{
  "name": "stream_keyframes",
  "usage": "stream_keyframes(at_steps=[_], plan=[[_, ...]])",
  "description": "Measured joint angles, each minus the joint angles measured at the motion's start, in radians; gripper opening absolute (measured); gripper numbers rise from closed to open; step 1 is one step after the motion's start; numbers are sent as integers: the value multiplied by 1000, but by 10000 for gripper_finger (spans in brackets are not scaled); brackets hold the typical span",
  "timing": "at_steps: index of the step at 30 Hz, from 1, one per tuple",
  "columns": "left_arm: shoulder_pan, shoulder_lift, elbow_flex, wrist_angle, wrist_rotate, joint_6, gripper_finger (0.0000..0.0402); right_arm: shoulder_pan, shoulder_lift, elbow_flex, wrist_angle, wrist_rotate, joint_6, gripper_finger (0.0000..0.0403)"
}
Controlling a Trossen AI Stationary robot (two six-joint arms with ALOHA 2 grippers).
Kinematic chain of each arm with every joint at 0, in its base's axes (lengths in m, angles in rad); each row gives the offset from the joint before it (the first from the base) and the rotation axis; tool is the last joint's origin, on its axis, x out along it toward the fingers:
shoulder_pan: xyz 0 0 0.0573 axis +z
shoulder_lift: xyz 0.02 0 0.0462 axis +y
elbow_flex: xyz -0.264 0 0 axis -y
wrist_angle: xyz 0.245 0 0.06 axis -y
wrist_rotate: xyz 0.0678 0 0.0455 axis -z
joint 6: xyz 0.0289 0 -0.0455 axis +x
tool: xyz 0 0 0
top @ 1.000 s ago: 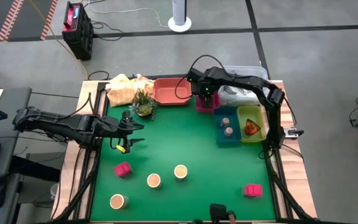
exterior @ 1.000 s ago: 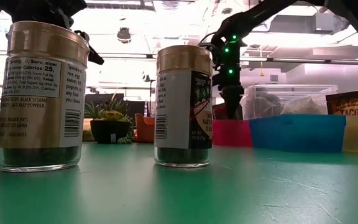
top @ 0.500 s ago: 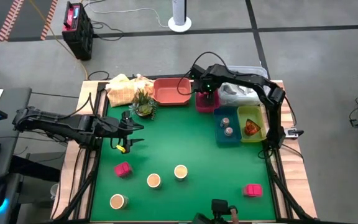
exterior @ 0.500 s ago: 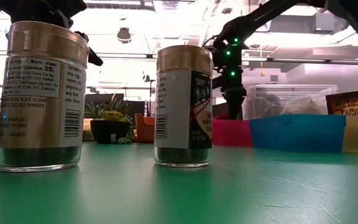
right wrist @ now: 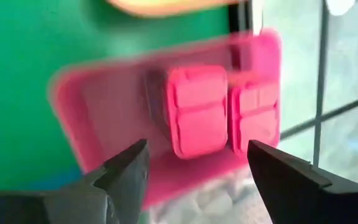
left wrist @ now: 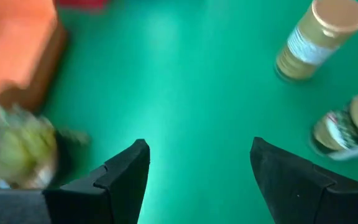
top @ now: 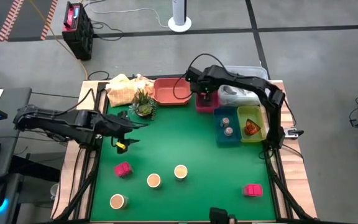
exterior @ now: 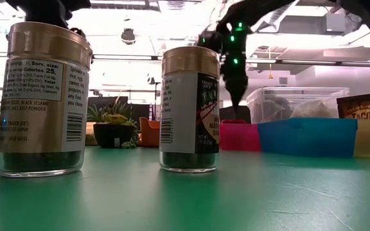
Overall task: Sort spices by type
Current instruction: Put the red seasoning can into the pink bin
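My right gripper [top: 205,97] hangs open and empty over the magenta tray [top: 199,107], where two magenta packets [right wrist: 196,112] [right wrist: 253,115] lie side by side. My left gripper [top: 137,130] is open and empty above the mat's left part, near the potted plant [top: 143,103]. On the mat stand three gold-lidded tan jars [top: 153,180] [top: 180,172] [top: 117,201] and lie two magenta packets [top: 122,168] [top: 252,190]. Two small jars [top: 226,125] stand in the blue tray. A red-orange piece [top: 252,127] lies in the yellow-green tray.
A salmon tray [top: 171,91] and a crumpled tan cloth [top: 123,88] lie at the far edge, with a clear open box [top: 241,92] behind the trays. The blue tray [top: 220,138] and the yellow-green tray [top: 261,118] stand at the right. Bare mat lies in the middle.
My right gripper has risen a little over the magenta tray and tipped, and it has stayed open. My left gripper has shifted slightly to the left. The spices have not moved.
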Motion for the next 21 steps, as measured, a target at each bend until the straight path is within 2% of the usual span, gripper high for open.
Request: stream_keyframes(at_steps=[5,10,17,21], plan=[[-50,87,63,-149,87,-167,264,59,-83,-37,141,-11,62,297],[-177,160,99,-187,111,-323,264,88,-225,-195,377,-23,144,297],[-347,259,164,-230,25,-540,264,185,-428,-490,795,-20,280,297],[-436,335,180,-240,-15,-660,264,269,-482,-600,964,113,320,297]])
